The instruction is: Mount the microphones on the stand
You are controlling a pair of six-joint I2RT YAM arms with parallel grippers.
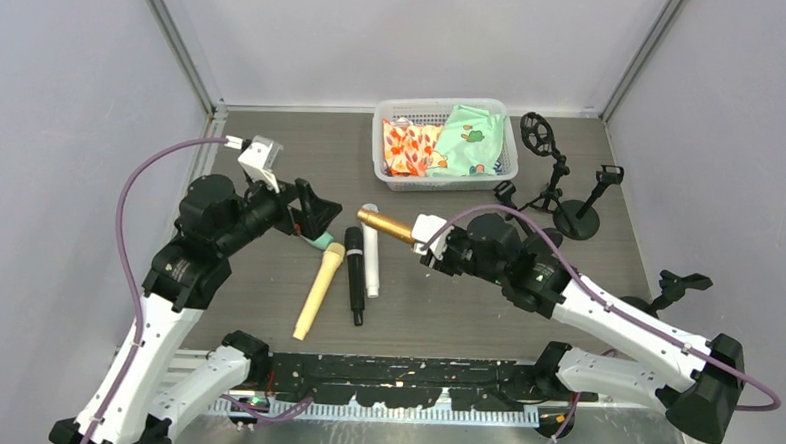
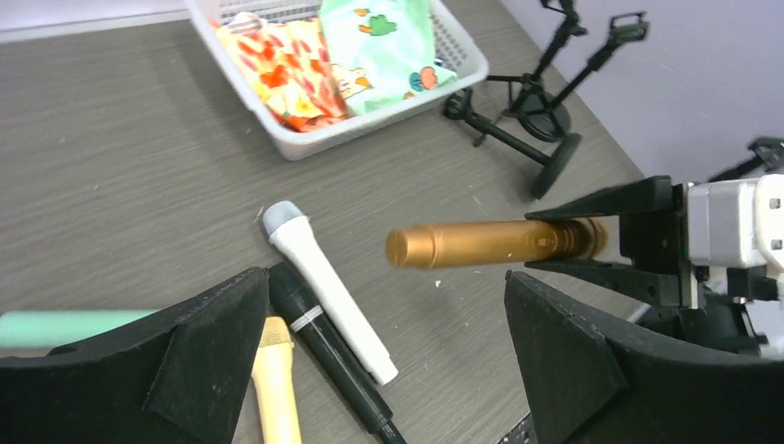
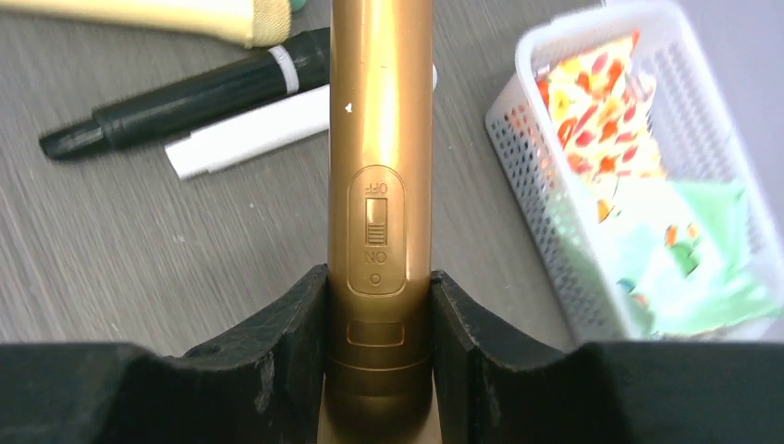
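My right gripper [image 3: 379,287] is shut on the brown-gold microphone [image 3: 381,139], near its head end. It holds the mic level above the table, tail end pointing left [image 1: 384,225]. My left gripper [image 1: 314,217] is open, with nothing between its fingers [image 2: 213,324]. It hovers over the mint green microphone [image 1: 320,242], facing the gold mic [image 2: 490,243]. Flat on the table lie the pale yellow microphone [image 1: 318,291], the black microphone [image 1: 355,277] and the white microphone [image 1: 371,251]. The black stand [image 1: 574,215], with its clips, is at the back right.
A white basket [image 1: 441,176] with patterned cloths sits at the back centre. A round shock-mount ring [image 1: 539,134] rises beside the stand. Another black clip holder [image 1: 682,285] stands at the right edge. Walls enclose the table on three sides.
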